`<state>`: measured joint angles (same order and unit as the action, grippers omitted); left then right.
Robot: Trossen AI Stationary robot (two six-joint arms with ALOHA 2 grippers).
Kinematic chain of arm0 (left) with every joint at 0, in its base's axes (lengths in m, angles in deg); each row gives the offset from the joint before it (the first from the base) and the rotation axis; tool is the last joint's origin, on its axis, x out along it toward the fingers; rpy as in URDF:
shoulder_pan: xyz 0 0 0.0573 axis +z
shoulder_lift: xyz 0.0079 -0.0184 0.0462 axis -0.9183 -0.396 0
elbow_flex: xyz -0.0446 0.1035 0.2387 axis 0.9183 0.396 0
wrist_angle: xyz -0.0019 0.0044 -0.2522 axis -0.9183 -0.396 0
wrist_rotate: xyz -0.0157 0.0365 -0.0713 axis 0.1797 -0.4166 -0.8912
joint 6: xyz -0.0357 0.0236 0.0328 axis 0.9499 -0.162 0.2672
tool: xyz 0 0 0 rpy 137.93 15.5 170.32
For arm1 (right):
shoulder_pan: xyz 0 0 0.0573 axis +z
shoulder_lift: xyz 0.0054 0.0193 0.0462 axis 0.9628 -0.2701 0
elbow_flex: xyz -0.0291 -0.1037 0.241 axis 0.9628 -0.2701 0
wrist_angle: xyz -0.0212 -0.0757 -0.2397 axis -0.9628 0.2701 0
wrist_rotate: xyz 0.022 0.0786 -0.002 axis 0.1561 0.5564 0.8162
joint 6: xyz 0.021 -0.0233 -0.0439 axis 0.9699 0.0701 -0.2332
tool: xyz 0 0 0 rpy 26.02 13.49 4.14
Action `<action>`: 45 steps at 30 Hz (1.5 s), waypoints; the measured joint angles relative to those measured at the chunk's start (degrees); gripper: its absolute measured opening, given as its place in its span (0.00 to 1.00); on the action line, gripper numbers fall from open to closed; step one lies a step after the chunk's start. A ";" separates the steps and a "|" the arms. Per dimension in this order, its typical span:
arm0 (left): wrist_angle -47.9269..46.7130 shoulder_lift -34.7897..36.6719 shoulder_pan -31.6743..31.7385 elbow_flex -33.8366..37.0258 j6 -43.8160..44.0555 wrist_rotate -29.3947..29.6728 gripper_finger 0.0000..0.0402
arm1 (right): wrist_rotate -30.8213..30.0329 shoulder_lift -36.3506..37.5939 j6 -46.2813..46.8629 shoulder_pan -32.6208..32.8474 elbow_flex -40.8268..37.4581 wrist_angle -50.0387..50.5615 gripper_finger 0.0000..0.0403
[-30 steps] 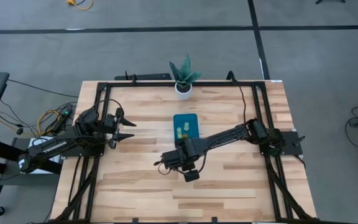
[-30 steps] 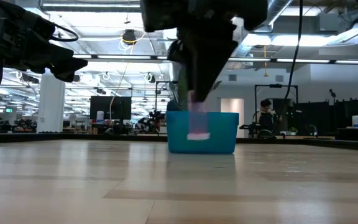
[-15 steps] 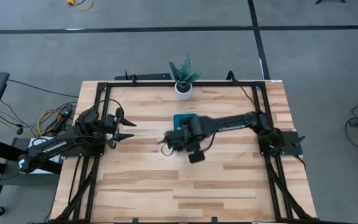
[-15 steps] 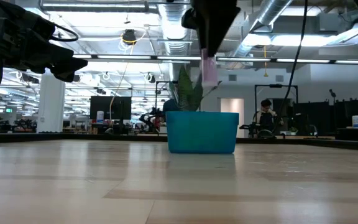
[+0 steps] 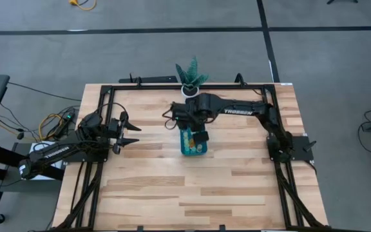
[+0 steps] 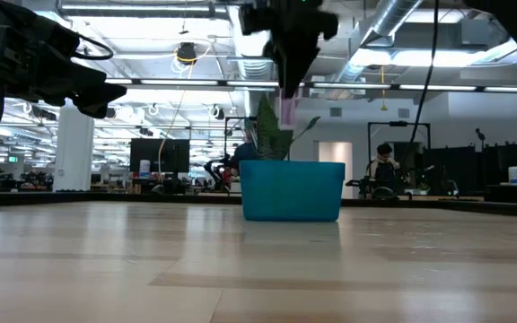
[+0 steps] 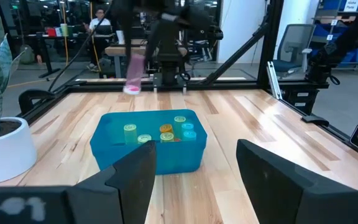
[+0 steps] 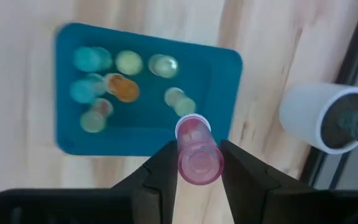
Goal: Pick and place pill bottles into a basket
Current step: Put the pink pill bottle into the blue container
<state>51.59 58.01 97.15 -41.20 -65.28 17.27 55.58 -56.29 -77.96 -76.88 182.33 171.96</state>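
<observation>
My right gripper (image 5: 176, 120) is shut on a pink pill bottle (image 8: 197, 151) high above the table, over the teal-blue basket (image 5: 190, 147) near its far end. The bottle also shows in the low view (image 6: 287, 109) and the left wrist view (image 7: 134, 71). Several small bottles, yellow, orange, green and blue (image 7: 161, 130), lie on the basket's floor. My left gripper (image 5: 131, 133) waits open and empty at the table's left side, pointing toward the basket. My right gripper pinches the pink bottle's upper part (image 6: 285, 93) between its two fingers (image 8: 161, 168), one on each side. The fingers point down from above. The bottle hangs nearly upright below them, lifted clear, its lower end (image 7: 130, 89) free above the basket's rim.
A potted plant in a white pot (image 5: 190, 90) stands just beyond the basket's far end, close to my right arm. A black frame (image 5: 105, 96) runs along the table's edges. People and desks show in the room behind.
My right gripper has risen from low over the table at the basket's near end and gone toward the far edge, carrying the pink bottle. The bottle is now lifted well above the basket's rim, over its far part.
</observation>
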 joint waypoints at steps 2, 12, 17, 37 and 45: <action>0.00 0.00 0.00 0.00 0.00 -0.02 0.53 | 0.13 -0.03 -0.62 -1.09 -1.46 -0.55 0.26; 0.00 0.00 0.00 0.00 0.00 0.00 0.53 | 6.29 -0.04 -0.68 -2.47 -7.26 -4.18 0.26; -0.01 0.00 -0.01 0.00 0.00 -0.02 0.53 | 6.86 -0.04 -0.52 -2.47 -10.57 -5.90 0.26; -0.02 0.00 -0.01 0.00 0.00 -0.02 0.53 | 7.85 -0.07 -0.57 -1.99 -20.83 -14.33 0.26; -0.02 0.00 -0.02 0.00 0.00 -0.02 0.53 | 7.82 -0.07 -0.55 -1.97 -23.73 -17.92 0.26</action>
<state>51.57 58.01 97.13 -41.20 -65.28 17.25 63.40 -56.36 -78.51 -78.84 158.60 154.03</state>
